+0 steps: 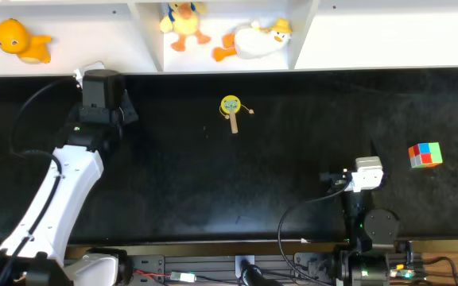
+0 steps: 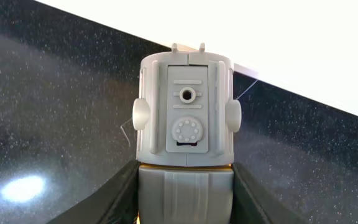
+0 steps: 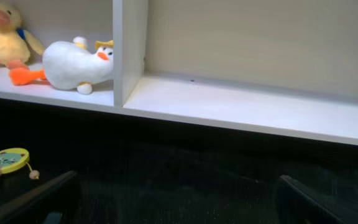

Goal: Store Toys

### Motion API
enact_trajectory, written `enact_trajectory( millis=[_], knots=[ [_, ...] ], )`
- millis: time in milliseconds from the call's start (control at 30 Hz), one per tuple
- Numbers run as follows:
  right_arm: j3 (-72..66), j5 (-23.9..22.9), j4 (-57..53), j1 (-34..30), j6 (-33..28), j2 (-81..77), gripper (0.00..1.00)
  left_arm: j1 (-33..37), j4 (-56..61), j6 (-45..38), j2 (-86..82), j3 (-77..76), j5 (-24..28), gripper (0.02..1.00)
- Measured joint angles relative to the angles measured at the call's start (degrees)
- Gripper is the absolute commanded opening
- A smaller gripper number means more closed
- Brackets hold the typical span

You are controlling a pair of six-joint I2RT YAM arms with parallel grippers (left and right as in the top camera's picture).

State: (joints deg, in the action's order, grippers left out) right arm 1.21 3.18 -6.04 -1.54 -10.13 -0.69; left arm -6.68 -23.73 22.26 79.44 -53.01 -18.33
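left gripper (image 1: 100,89): upper left of the top view, right at the shelf's front edge. Its fingers (image 2: 120,193) are clamped on both sides of the grey toy robot (image 2: 185,112).
grey toy robot: upright in the grip, centre of the left wrist view. Rounded head, a knob on each side, a dial on the front panel. It is over the black table (image 1: 173,183), just short of the white edge. A sliver of yellow shows at its base; I can't tell what it is.
right gripper (image 1: 355,176): lower right of the top view, well above the table. Fingers (image 3: 36,199) are spread wide apart, facing the shelf.
shelf (image 1: 149,36): white, along the top edge of the top view, split by upright dividers into compartments.
left compartment: one orange-yellow rubber duck (image 1: 21,40), upper left corner.
middle compartment: yellow plush duck (image 1: 183,24) sitting at the back. White plush goose (image 1: 253,41) lies on its side just beside it, orange feet pointing toward the duck.
right compartment (image 3: 241,99): straight ahead in the right wrist view.
rattle drum (image 1: 230,110): yellow disc on a wooden handle, flat on the table, upper centre, in front of the middle compartment.
colour cube (image 1: 425,155): on the table at the right, well apart from the shelf, near the right gripper.
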Motion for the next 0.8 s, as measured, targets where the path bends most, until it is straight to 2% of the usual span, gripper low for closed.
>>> enact_trajectory(
  millis=[467, 800],
  knots=[
    [0.0, 0.0, 0.07, 0.0, 0.0, 0.0, 0.996, 0.0, 6.01, -4.48, -1.42, 0.0, -0.15, 0.229],
    [0.0, 0.0, 0.04, 0.02, 0.0, 0.0, 0.996, 0.39, 6.03, -8.41, -1.38, -3.34, -0.13, 0.229]
  ],
)
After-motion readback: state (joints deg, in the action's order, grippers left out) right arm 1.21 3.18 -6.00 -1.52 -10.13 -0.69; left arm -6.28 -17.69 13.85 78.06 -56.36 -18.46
